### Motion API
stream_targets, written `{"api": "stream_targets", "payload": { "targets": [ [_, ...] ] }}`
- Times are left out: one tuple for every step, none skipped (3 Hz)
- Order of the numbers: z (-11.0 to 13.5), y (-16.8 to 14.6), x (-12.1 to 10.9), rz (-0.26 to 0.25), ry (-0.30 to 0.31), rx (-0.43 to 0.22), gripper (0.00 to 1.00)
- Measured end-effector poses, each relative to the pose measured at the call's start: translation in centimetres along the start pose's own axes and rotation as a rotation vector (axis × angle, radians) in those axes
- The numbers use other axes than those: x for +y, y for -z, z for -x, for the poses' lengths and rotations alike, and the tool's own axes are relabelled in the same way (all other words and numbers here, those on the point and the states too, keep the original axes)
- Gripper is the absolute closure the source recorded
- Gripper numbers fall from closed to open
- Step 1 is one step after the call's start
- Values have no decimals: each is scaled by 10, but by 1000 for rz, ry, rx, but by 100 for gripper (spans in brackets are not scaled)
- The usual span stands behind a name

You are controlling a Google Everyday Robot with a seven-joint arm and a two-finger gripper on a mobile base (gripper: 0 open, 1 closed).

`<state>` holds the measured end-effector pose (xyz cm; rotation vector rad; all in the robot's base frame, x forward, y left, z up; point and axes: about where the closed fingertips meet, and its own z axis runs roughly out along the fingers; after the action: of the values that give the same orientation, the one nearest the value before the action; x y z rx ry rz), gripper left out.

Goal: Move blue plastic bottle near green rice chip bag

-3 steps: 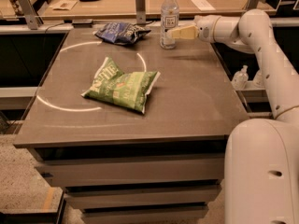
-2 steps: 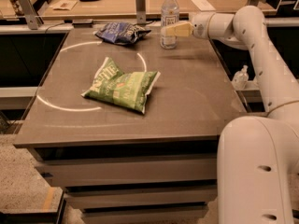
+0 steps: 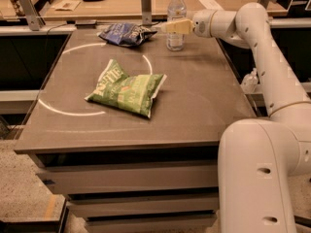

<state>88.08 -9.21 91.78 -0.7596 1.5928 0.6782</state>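
The blue plastic bottle (image 3: 176,9), clear with a white cap and a pale label, stands upright at the far edge of the table, right of centre. My gripper (image 3: 171,26) reaches in from the right at the bottle's mid-height and overlaps it in the camera view. The green rice chip bag (image 3: 127,87) lies flat near the middle of the table, well in front and left of the bottle.
A dark blue chip bag (image 3: 125,33) lies at the far edge, just left of the bottle. A metal post (image 3: 146,4) stands behind it. A small clear pump bottle (image 3: 250,80) sits beyond the grey table's (image 3: 204,101) right edge. My arm spans the right side.
My gripper has moved left from beside the bottle to overlap it at mid-height. The bottle and both bags have not moved.
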Motion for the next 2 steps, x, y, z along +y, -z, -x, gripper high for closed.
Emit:
{"api": "stream_targets", "payload": {
  "targets": [
    [5, 3, -4, 5, 24, -20, 41],
    [11, 12, -10, 0, 36, -50, 64]
  ]
}}
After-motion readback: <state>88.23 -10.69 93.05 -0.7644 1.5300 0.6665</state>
